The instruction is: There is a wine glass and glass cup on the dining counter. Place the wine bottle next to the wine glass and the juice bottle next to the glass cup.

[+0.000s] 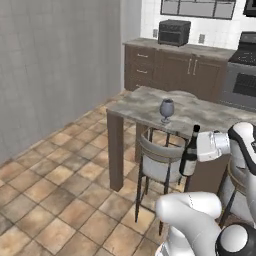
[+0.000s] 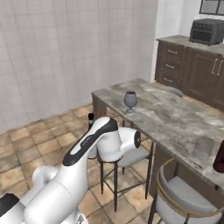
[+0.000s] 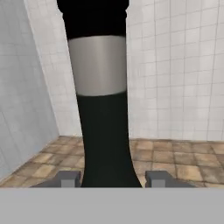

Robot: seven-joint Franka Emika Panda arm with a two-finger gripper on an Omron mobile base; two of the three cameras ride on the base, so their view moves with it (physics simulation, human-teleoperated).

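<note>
End effector (image 3: 112, 179) pinching wine bottle (image 1: 189, 152), held upright just off bench (image 1: 150, 112) edge, in front of stool (image 1: 159, 162); wine glass (image 1: 166, 109) beyond, juice bottle (image 2: 219, 158) well apart.

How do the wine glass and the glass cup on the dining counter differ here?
The wine glass has a round bowl on a stem and foot; the glass cup is a straight-sided, stemless tumbler. The wine glass stands near the counter's wall end with nothing beside it; the glass cup stands towards the other end, next to the dark red juice bottle. Both are upright, translucent grey glass, near the dining counter edge on the stool side.
</note>
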